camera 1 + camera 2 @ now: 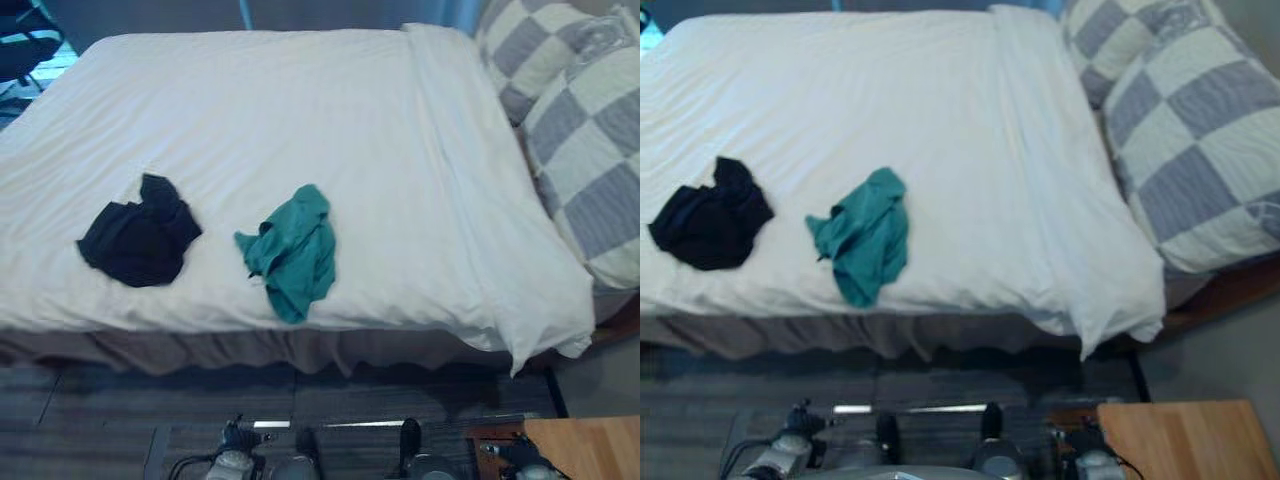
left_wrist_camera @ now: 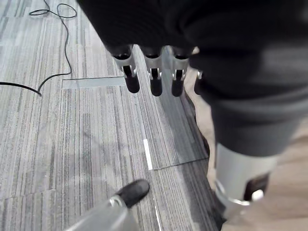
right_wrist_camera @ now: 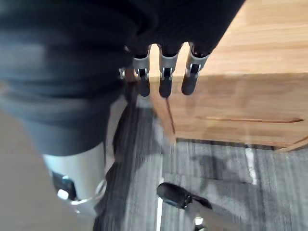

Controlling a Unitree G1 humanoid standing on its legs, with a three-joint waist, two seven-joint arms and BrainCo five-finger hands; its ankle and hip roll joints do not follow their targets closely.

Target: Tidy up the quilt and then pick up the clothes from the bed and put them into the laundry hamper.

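The white quilt (image 1: 300, 130) lies spread flat over the bed (image 1: 300, 350). On its near part lie a crumpled black garment (image 1: 140, 240) at the left and a green garment (image 1: 292, 250) to its right, apart. Checked pillows (image 1: 580, 120) sit at the right. The left hand (image 2: 154, 72) and right hand (image 3: 163, 72) hang over the floor (image 2: 72, 134), fingers straight, holding nothing; the right is beside a wooden cabinet (image 3: 240, 96).

Left robot hand (image 2: 154, 72) and right robot hand (image 3: 163, 72) hang straight-fingered, empty
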